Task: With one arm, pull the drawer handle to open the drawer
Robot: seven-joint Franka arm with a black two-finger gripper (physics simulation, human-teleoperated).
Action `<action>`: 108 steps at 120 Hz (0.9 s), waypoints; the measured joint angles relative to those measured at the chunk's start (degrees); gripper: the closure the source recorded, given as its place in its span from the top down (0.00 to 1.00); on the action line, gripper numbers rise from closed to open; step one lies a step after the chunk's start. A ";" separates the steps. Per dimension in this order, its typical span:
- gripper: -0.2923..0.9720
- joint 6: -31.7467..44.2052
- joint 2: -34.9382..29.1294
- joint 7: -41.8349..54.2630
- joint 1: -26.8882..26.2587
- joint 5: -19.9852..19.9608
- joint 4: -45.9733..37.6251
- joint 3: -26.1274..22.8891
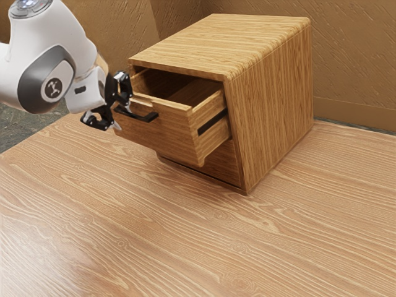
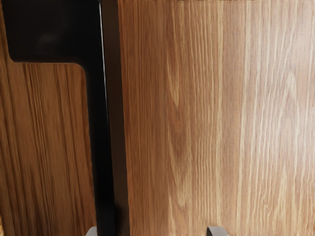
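A wooden cabinet (image 1: 260, 80) stands on the table, and its upper drawer (image 1: 179, 124) is pulled partway out toward the exterior view's left. The hollow inside of the drawer shows. A black bar handle (image 1: 141, 115) runs across the drawer front. My gripper (image 1: 116, 104) is at the handle's end, one finger above the bar and one below, standing apart and open. In the wrist view the handle (image 2: 104, 147) crosses the drawer front (image 2: 211, 123) close to one fingertip (image 2: 92, 231). The other fingertip (image 2: 214, 230) is well clear of the bar.
A lower drawer front (image 1: 216, 164) sits flush in the cabinet under the upper drawer. The wooden tabletop (image 1: 185, 235) stretches wide in front of the cabinet. Brown walls (image 1: 352, 49) rise behind it.
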 joint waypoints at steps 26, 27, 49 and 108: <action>0.41 -0.66 -1.24 -0.02 -0.58 -0.22 -1.60 -0.26; 0.41 -0.71 -1.26 -0.02 -0.63 -0.23 -1.61 -0.28; 0.39 -1.39 -3.59 -0.12 -1.48 -0.40 -3.63 -0.31; 0.40 -1.72 -21.23 -0.57 -1.58 -0.11 -12.43 3.07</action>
